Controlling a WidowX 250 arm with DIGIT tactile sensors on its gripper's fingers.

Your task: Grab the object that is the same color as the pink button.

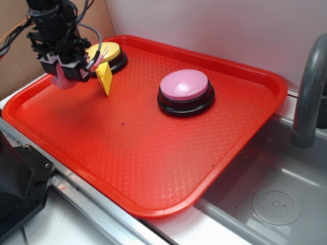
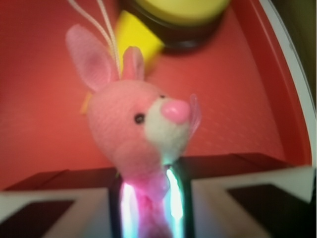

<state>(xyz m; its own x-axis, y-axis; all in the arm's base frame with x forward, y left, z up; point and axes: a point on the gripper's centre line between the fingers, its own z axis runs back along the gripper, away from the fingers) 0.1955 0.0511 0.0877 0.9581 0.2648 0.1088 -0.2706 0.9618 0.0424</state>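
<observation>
My gripper [image 1: 65,71] is shut on the pink plush animal [image 1: 62,80] and holds it above the far left part of the red tray [image 1: 127,153]. In the wrist view the plush [image 2: 138,134] fills the middle, its body pinched between the fingers [image 2: 178,203], ears pointing up. A yellow wedge [image 1: 105,77] stands on the tray beside the gripper, also seen blurred in the wrist view [image 2: 136,37]. The pink button [image 1: 184,86] on its black base sits at the tray's middle, apart to the right.
A yellow-topped button [image 1: 108,53] on a black base stands at the tray's far left corner, right behind the gripper, and shows in the wrist view [image 2: 178,12]. A grey sink [image 1: 276,204] and faucet pipe [image 1: 309,92] lie to the right.
</observation>
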